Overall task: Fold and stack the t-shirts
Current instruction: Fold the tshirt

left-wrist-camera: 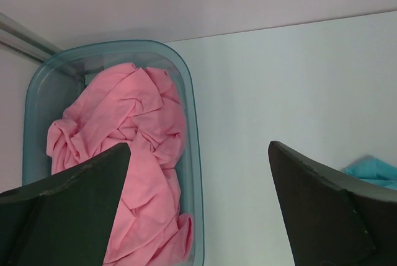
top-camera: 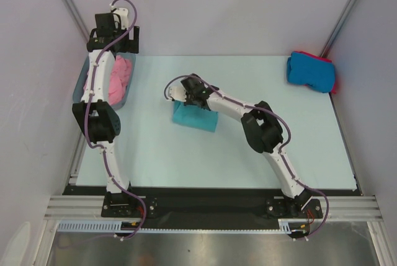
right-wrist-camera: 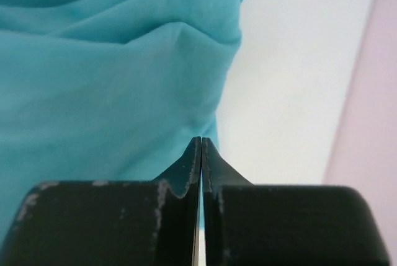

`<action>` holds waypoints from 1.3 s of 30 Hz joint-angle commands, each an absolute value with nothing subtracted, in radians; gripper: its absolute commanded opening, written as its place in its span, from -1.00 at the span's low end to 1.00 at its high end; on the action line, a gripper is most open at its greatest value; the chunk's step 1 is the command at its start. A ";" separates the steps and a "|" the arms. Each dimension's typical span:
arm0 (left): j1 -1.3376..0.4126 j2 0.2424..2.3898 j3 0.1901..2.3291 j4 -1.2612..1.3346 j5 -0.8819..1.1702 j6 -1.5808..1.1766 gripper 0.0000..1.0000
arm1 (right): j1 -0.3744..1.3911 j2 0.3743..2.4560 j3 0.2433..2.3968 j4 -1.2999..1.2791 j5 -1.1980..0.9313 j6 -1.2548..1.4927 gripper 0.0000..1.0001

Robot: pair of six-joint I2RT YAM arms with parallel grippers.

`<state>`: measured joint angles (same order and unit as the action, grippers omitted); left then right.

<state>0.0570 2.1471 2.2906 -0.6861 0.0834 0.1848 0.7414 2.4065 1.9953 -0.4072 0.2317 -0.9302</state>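
Pale table (top-camera: 186, 160); four t-shirts (top-camera: 198, 120); one tub (left-wrist-camera: 40, 105)

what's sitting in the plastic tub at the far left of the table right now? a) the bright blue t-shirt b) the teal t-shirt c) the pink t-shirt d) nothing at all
C: the left wrist view shows the pink t-shirt lying crumpled inside the grey-blue tub.
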 commanded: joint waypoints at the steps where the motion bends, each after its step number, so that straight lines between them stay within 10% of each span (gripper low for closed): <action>1: 0.077 2.085 2.304 -0.638 0.055 0.184 1.00 | 0.785 2.237 1.960 -0.311 0.293 -1.038 -0.99; 17: 0.140 1.982 2.171 -0.581 0.084 0.150 1.00 | 0.787 2.577 1.885 0.284 0.445 -1.456 -1.00; 39: 0.137 1.936 2.047 -0.532 0.181 0.208 1.00 | 0.752 2.473 2.149 -0.093 0.405 -1.195 -0.95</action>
